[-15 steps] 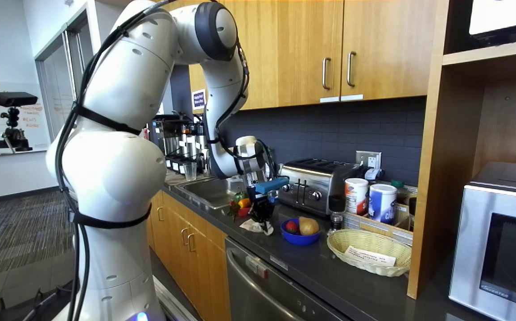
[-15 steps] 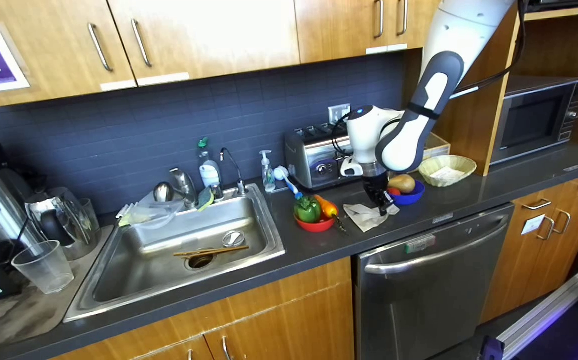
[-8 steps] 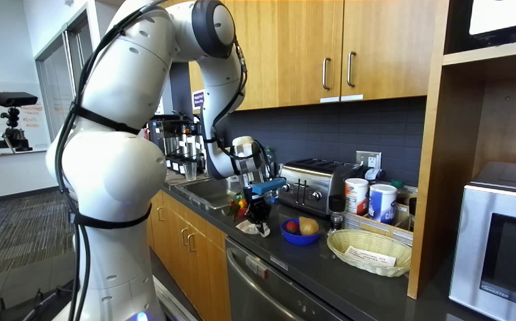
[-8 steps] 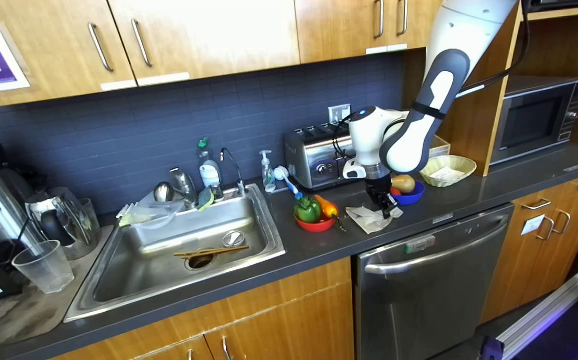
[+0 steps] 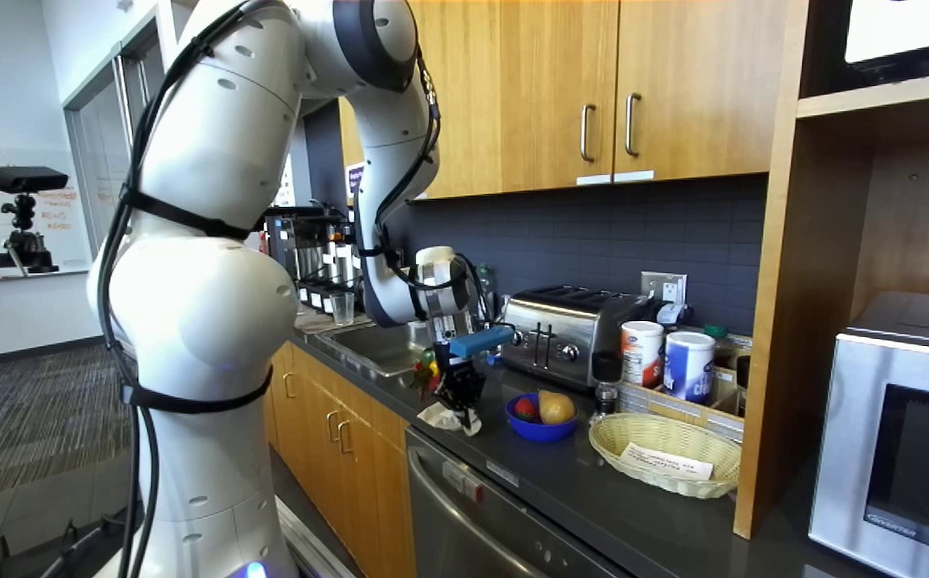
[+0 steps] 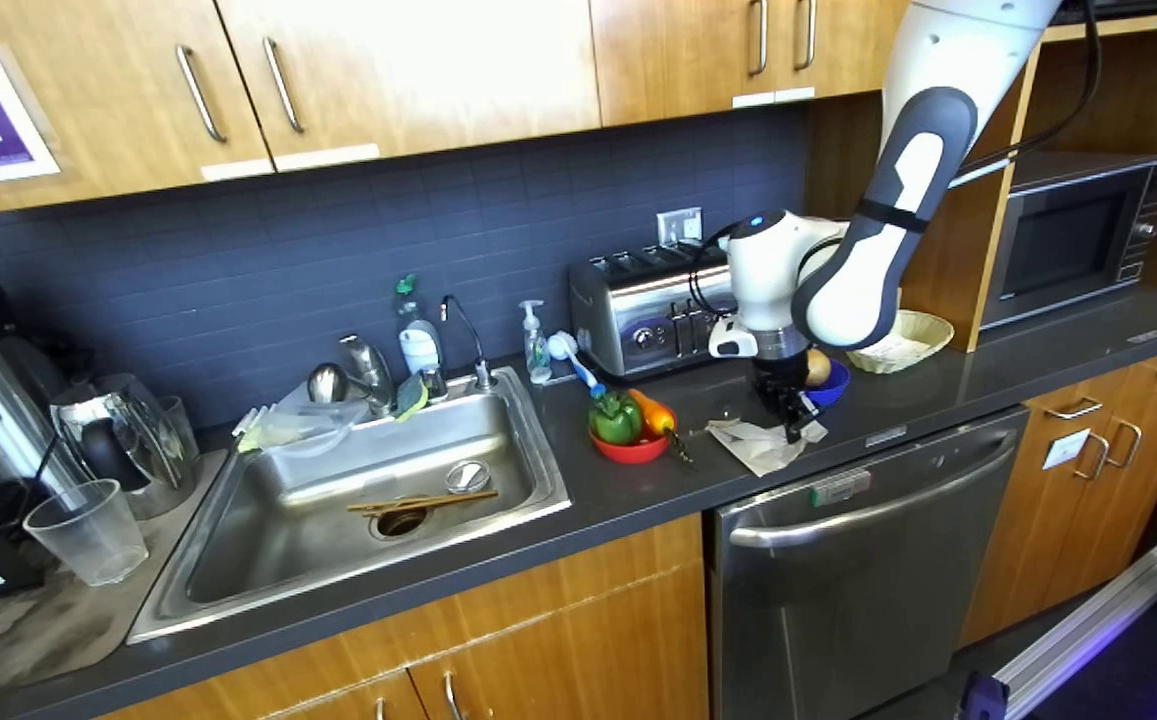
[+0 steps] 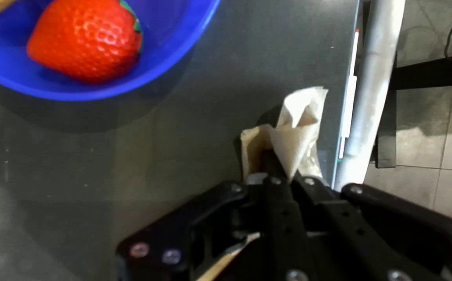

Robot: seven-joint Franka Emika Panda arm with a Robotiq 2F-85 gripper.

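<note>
My gripper (image 7: 284,168) points down at the dark counter, its black fingers shut on a crumpled white paper napkin (image 7: 306,113). Folds of the napkin stick out around the fingertips in the wrist view. In an exterior view the napkin (image 6: 758,447) spreads flat on the counter, mostly to the left of the gripper (image 6: 796,425). Close by stands a blue bowl (image 7: 93,95) with a red strawberry (image 7: 87,39) and a tan, pear-shaped item (image 5: 556,407) in it. To the napkin's left, a red bowl (image 6: 630,454) holds a green pepper (image 6: 616,418) and an orange pepper (image 6: 654,412).
A steel toaster (image 6: 628,320) stands behind the gripper. The sink (image 6: 268,510) is left of the red bowl, and a wicker basket (image 5: 665,482) lies beyond the blue bowl. The counter's front edge and dishwasher handle (image 7: 374,93) run close to the napkin.
The gripper has moved toward the counter's front edge, dragging the napkin along with it. The napkin now lies farther from the red bowl. The bowls have stayed put.
</note>
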